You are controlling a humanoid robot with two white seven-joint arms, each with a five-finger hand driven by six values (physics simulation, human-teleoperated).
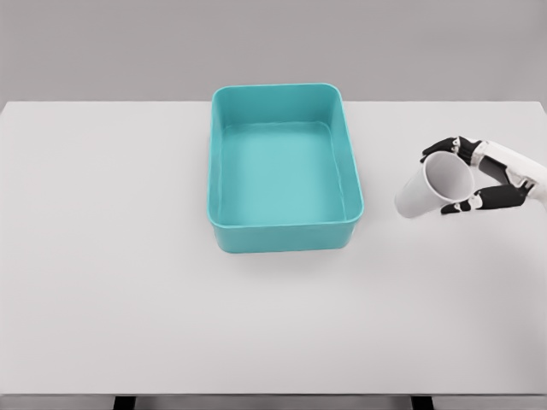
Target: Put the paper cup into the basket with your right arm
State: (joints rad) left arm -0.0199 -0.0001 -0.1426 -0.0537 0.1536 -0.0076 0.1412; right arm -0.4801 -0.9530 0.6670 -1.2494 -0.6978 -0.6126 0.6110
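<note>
A smooth, matte white table (pixel 171 325) fills the near part of the head view, its front edge running along the bottom. Further in, at the right, the right hand (pixel 494 178) reaches in from the right edge — its dark-tipped fingers (pixel 466 206) curled around the rim end of the paper cup (pixel 434 185). The cup is a plain white tapered cylinder, tipped on its side with its open mouth turned toward the hand and its narrower base pointing left toward the basket (pixel 285 231). It sits well apart from that basket — a teal, glossy-looking rectangular tub with rounded corners and upright walls, standing mid-table.
</note>
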